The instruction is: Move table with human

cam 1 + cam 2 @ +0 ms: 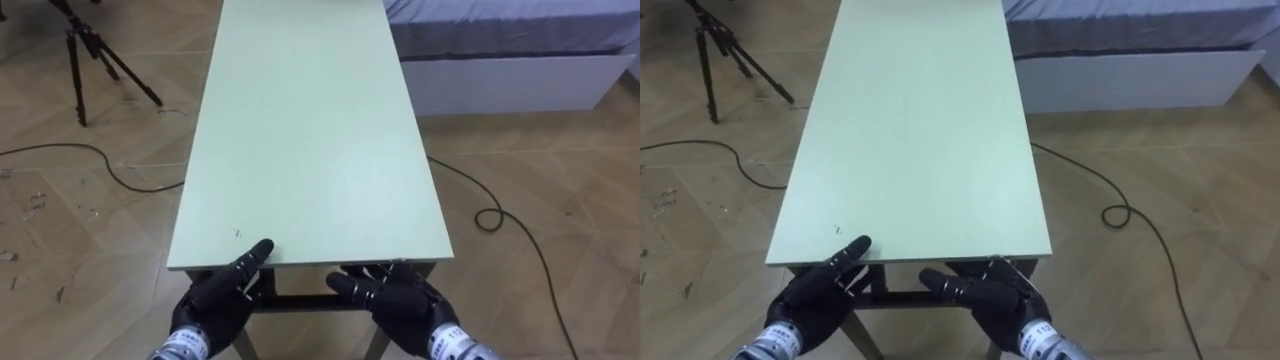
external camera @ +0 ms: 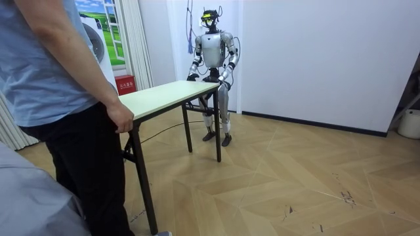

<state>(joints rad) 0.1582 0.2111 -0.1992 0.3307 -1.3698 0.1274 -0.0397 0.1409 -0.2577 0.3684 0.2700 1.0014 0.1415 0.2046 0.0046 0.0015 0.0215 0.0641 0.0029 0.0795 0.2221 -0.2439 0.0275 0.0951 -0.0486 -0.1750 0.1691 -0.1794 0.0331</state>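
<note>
A long table (image 1: 310,130) with a pale green top and black metal legs runs away from me. My left hand (image 1: 220,295) is at its near edge, thumb lying on the top and fingers tucked beneath. My right hand (image 1: 395,300) sits just under the same edge, thumb stretched to the left below the board, its fingers hidden under it. In the room view I stand at one end of the table (image 2: 164,95) by a white wall. A person in a blue shirt grips the other end with one hand (image 2: 121,119).
A black tripod (image 1: 85,50) stands on the wooden floor to the far left of the table. A bed with a white base (image 1: 510,80) lies at the far right. Dark cables (image 1: 500,215) cross the floor on both sides. A red box (image 2: 125,84) stands by the curtain.
</note>
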